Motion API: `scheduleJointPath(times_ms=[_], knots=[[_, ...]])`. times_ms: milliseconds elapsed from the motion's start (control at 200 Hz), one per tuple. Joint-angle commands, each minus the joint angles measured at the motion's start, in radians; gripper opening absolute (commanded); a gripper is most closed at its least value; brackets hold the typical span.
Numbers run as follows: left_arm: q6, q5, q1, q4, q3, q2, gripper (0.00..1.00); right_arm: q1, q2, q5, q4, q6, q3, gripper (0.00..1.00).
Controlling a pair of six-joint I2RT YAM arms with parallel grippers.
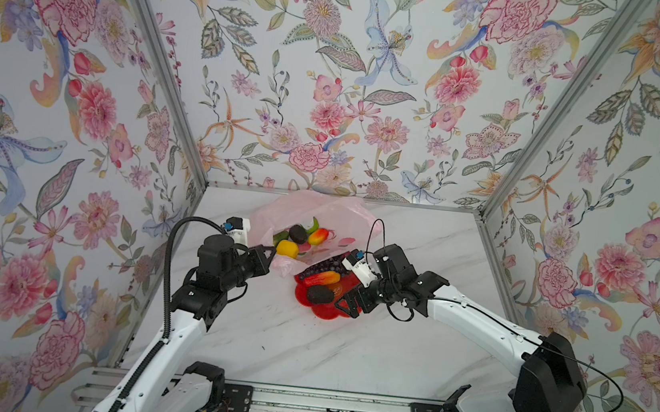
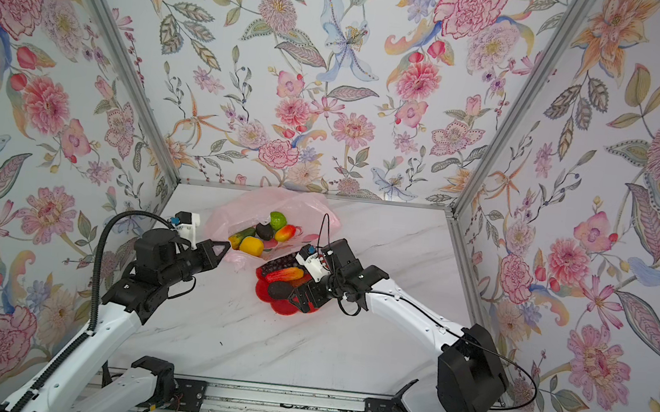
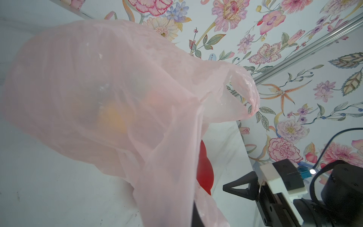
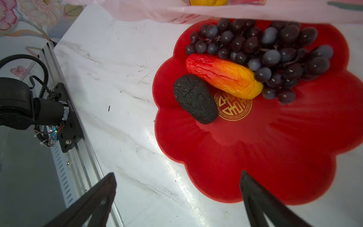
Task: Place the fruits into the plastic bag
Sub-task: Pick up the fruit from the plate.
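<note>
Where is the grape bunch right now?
In both top views the grape bunch lies mid-table on the plate's far part, against the red-yellow fruit and by the bag's edge.

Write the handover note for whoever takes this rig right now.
Left gripper: shut on the bag edge, holding its mouth up.
Right gripper: open, empty, above the plate near its rim.
Done: lemon, avocado, mango, green ball and green-orange piece lie in the bag.
Left: grapes, red-yellow long fruit and second avocado, all on the plate.
</note>
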Motion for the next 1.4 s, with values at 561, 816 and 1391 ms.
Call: scheduleJointPath(times_ms=[561,816,1391], knots=[[0.031,0.003,0.002,-0.018,0.003,-0.008,0.00,0.057,0.383,0.060,0.015,-0.218,0.213,0.89],[0.034,0.003,0.003,-0.036,0.008,-0.011,0.00,0.062,0.479,0.055,0.009,-0.227,0.282,0.86],[0.028,0.007,0.005,-0.021,0.005,-0.012,0.00,0.062,0.500,-0.003,-0.023,-0.199,0.301,0.45]])
